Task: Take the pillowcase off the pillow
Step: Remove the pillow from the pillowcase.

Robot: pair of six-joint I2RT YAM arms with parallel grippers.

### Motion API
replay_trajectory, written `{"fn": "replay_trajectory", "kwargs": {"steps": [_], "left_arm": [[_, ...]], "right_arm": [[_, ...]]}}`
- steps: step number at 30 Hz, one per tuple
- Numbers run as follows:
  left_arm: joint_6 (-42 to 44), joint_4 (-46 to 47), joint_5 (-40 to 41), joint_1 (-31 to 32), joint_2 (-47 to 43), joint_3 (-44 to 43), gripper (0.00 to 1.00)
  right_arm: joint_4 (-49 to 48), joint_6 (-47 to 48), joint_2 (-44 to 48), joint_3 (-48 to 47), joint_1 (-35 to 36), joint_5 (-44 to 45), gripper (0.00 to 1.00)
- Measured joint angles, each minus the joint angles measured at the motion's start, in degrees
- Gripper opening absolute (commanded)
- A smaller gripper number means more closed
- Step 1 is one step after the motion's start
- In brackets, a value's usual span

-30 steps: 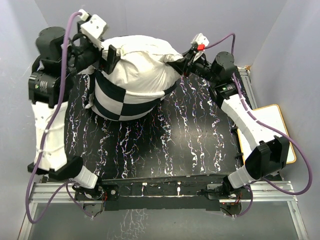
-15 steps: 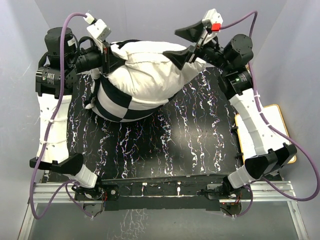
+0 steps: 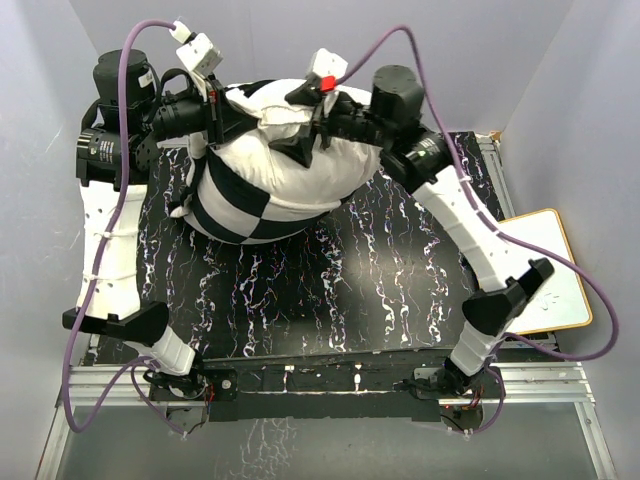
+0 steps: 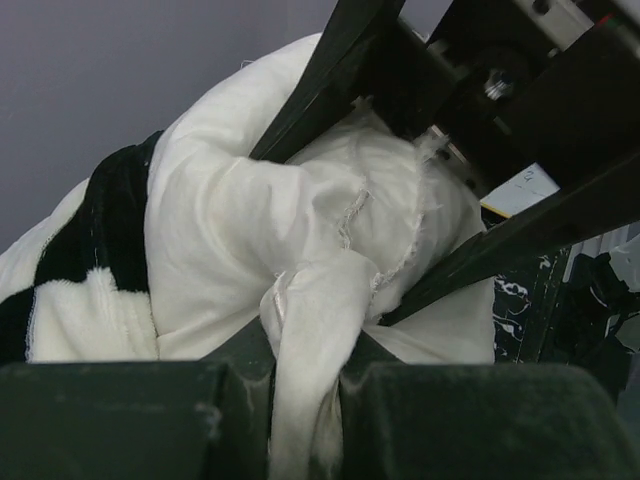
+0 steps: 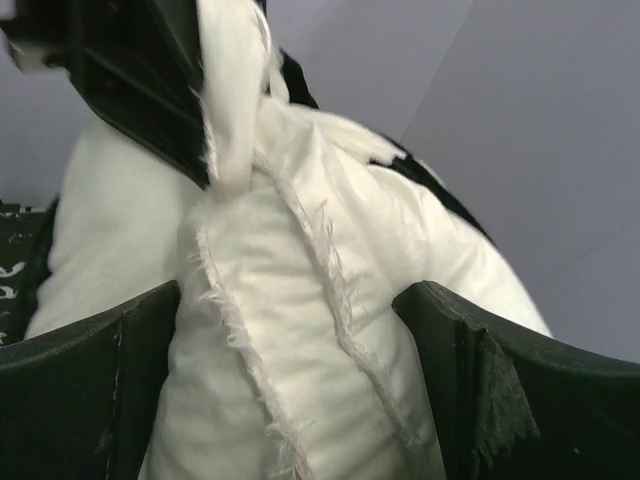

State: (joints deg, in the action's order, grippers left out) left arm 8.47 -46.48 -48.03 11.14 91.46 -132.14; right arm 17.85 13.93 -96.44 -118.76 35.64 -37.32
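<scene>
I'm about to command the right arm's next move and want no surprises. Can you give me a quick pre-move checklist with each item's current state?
1. Left gripper shut on a corner of the plump off-white fabric pillow: ok.
2. That pinch shows only off-white fabric, no checkered cover: ok.
3. Right gripper open, jaws straddling the pillow: ok.
4. Right gripper holding anything: not ok.
5. Black-and-white checkered plush pillowcase off the pillow: not ok, it wraps the near end.

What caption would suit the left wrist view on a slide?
The left gripper pinches a corner of the pillow while the open right gripper straddles it, the pillowcase at left.
</scene>
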Motion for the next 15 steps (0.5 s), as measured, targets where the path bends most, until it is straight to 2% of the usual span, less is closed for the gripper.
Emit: {"fn": "replay_trajectory", "kwargs": {"steps": [3, 4, 6, 7, 8, 9, 10, 12, 15], "left_arm": [[-0.9, -0.2, -0.6, -0.1, 0.0, -0.1, 0.00], [-1.0, -0.4, -0.6, -0.2, 0.0, 0.0, 0.00], [-1.3, -0.5, -0.7, -0.4, 0.0, 0.1, 0.04], [-1.3, -0.3, -0.7, -0.4, -0.2, 0.1, 0.26], [-1.3, -0.2, -0.7, -0.4, -0.3, 0.2, 0.59], [-1.3, 0.0, -0.4, -0.4, -0.5, 0.4, 0.73], [-0.9, 0.6, 0.0, -0.4, -0.7, 0.5, 0.78], [-0.5, 1.2, 1.4, -0.3, -1.2, 0.6, 0.81], [0.7, 2.2, 5.6, -0.3, -3.2, 2.0, 0.81]], "right_arm": [[2.6, 2.8, -3.3, -1.0, 1.0, 1.6, 0.99], [2.7, 3.4, -3.5, -1.0, 1.2, 1.5, 0.96], [3.2, 4.8, -3.5, -1.3, 1.7, 1.4, 0.77], [3.4, 5.6, -3.5, -1.6, 1.9, 1.6, 0.61], [3.7, 6.0, -3.5, -1.8, 2.0, 2.0, 0.38], [3.7, 6.0, -3.5, -1.8, 2.2, 3.0, 0.14], [3.6, 5.7, -3.6, -1.7, 2.1, 4.1, 0.09], [1.8, 3.3, -3.4, -0.4, 2.1, 6.2, 0.08], [-8.2, -3.3, 0.0, 9.6, -1.2, 5.2, 0.08]]}}
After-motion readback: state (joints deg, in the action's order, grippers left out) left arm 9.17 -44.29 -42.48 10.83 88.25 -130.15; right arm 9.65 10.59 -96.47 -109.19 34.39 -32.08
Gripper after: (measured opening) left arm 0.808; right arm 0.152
